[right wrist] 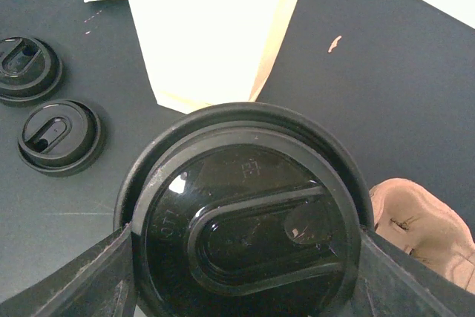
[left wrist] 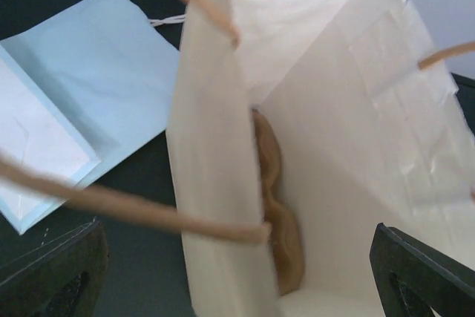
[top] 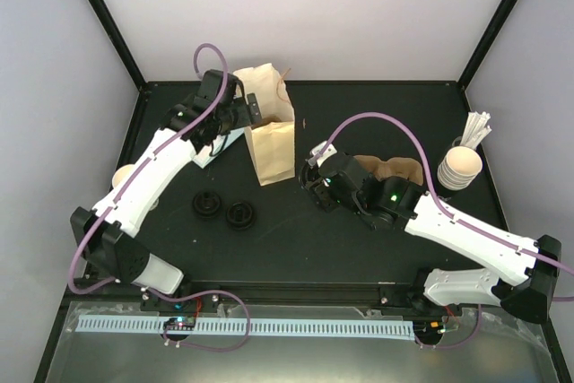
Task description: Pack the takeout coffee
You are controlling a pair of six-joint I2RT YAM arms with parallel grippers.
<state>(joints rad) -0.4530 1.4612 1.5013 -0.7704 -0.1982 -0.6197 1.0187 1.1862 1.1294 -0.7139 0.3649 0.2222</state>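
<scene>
The takeout coffee (top: 122, 177), a small cream cup, stands at the left edge of the table, partly hidden by my left arm. My right gripper (top: 314, 184) is at mid table, right of the paper bag (top: 269, 136). In the right wrist view the right gripper (right wrist: 245, 257) is shut on a black lid (right wrist: 245, 220), a finger on each side; anything under the lid is hidden. My left gripper (left wrist: 245, 287) hangs open over the bag's mouth (left wrist: 312, 109), one bag wall between its jaws. A brown pulp piece (left wrist: 276, 206) lies inside the bag.
Two loose black lids (top: 206, 204) (top: 240, 214) lie left of centre. A brown pulp carrier (top: 395, 170) sits under my right arm. A stack of cups with white sticks (top: 459, 166) stands at the right. A pale blue flat packet (left wrist: 89, 72) lies beside the bag.
</scene>
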